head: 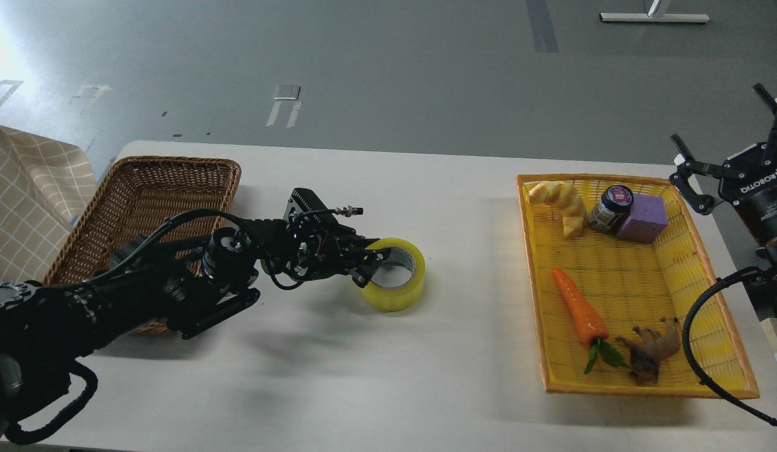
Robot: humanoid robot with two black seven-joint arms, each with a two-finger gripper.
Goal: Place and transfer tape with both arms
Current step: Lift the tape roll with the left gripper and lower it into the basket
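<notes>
Two arms are sharing this job, and the picking step looks to be in hand: the left gripper is pinching the near-left wall of the tape, which is sitting flat on the white table, about mid-table. Next, the right gripper, fingers spread wide at the far right, probably stays where it is. Left, the brown wicker basket is showing nothing inside; right, the yellow tray is holding a croissant, jar, purple block, carrot and toy animal.
</notes>
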